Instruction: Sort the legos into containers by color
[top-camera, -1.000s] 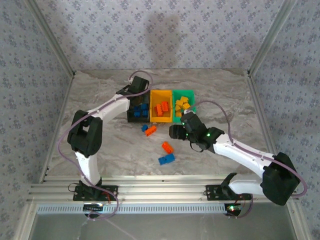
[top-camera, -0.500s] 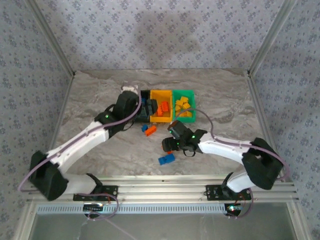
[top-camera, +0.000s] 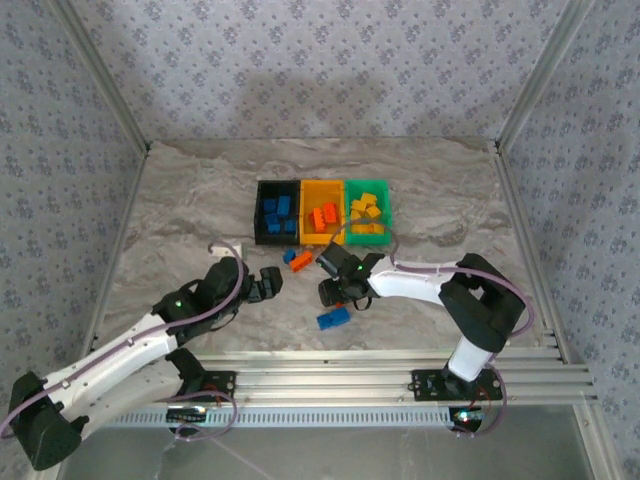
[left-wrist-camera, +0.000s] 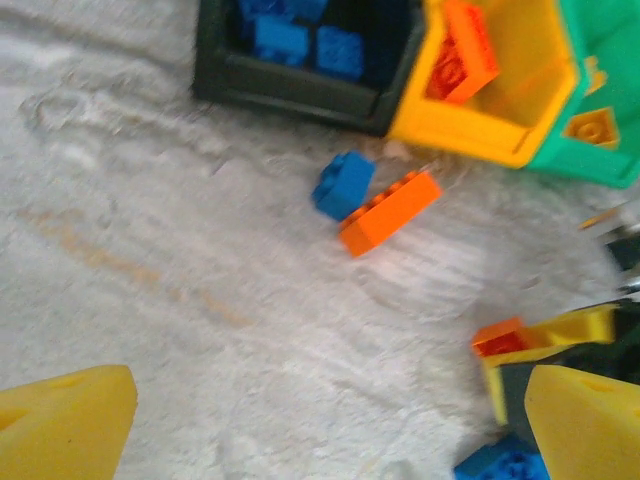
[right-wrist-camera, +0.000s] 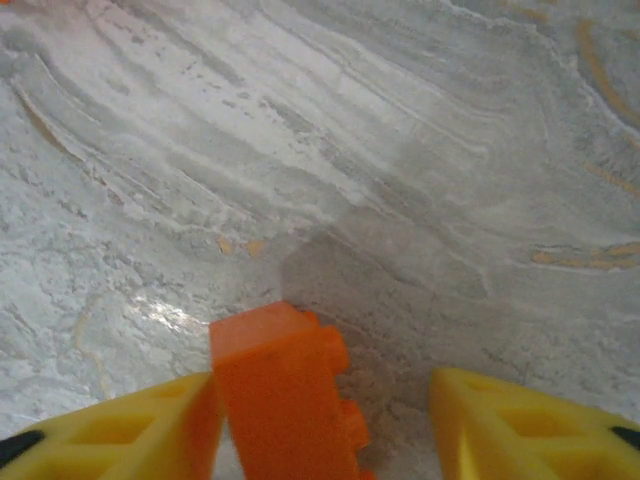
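Between the right gripper's (right-wrist-camera: 322, 405) fingers: one orange brick (right-wrist-camera: 280, 400), resting on the table (right-wrist-camera: 400, 150). One finger (right-wrist-camera: 130, 430) touches its side. The other finger (right-wrist-camera: 520, 420) stands apart, with a visible gap. Jaws are part-spread around the brick, not yet pinching.

Step in hand, as judged: grasp this brick for the orange bin (top-camera: 322, 238).

How to do it well:
- Close until both pads bear on the brick. It sits off-centre, so expect it to slide or twist toward the free finger.
- What look like studs face the free finger. That is a poorer contact, so slip is a risk.
- Lift only once the brick sits square in the grip.

Just beside the gripper, on the bases' side: a blue brick (top-camera: 333, 318). Keep clear of it on the lift.

Beyond the gripper, toward the bins: a loose pair (top-camera: 295, 259), one blue and one orange, touching.

Further beyond: the orange bin, between the black bin (top-camera: 259, 212) and the green bin (top-camera: 368, 236).

Off to the side, the left gripper (left-wrist-camera: 325, 425) has its fingers spread wide and holds nothing.
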